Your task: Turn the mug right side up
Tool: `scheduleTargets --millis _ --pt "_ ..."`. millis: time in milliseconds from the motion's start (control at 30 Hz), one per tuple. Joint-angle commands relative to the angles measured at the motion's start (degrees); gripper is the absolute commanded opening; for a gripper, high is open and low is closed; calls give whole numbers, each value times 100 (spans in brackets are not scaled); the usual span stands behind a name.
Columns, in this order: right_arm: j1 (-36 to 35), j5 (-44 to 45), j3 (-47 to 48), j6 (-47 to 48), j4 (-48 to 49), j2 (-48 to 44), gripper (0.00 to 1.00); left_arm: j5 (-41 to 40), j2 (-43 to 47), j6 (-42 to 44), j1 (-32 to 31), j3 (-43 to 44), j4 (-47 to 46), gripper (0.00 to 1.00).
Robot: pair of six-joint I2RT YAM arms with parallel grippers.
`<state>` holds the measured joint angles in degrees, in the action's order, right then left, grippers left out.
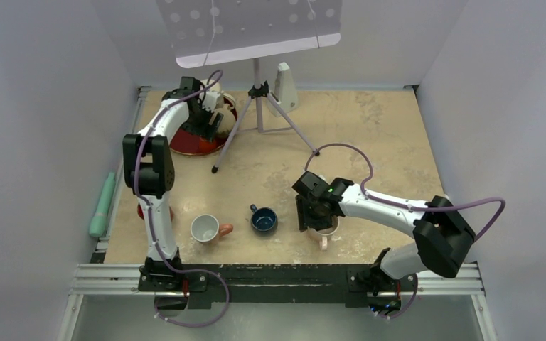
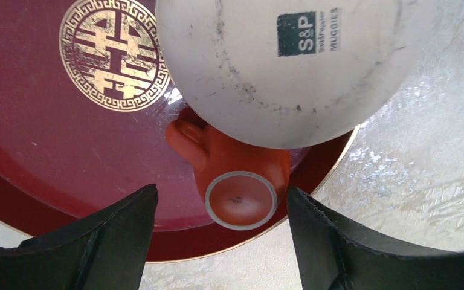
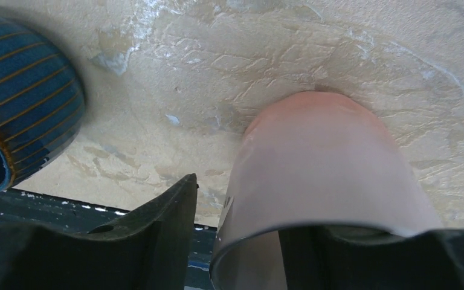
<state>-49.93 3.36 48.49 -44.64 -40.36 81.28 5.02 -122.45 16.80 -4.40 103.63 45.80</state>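
Note:
A white mug (image 2: 284, 66) stands upside down on a red plate (image 2: 36, 151), its printed base facing up, with a small orange mug beside it. My left gripper (image 2: 220, 190) is open, hovering with its jaws on either side of that orange mug, touching nothing. In the top view it (image 1: 210, 117) is over the plate (image 1: 188, 142) at the far left. A pale pink mug (image 3: 326, 163) sits near the front, mouth towards my right wrist. My right gripper (image 3: 248, 205) is open: one finger is inside the mug, the other outside with a gap.
A blue striped mug (image 1: 263, 220) stands upright left of the pink mug (image 1: 322, 229). A white mug with a pink handle (image 1: 205, 229) is further left. A tripod stand (image 1: 258, 106) with a perforated panel stands at the back. A green tool (image 1: 103, 206) lies along the left edge.

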Motion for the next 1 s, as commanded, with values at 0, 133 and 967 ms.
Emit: scheduleTargets --millis 0,133,967 --pt "-40 40 116 -131 124 -31 55 -190 -144 -225 9 150 -125 82" --pt "-38 111 298 -19 15 14 57 -430 -224 -276 9 94 -243 76" --pt "-69 301 601 340 72 -36 58 -586 -707 -307 599 648 733 62"
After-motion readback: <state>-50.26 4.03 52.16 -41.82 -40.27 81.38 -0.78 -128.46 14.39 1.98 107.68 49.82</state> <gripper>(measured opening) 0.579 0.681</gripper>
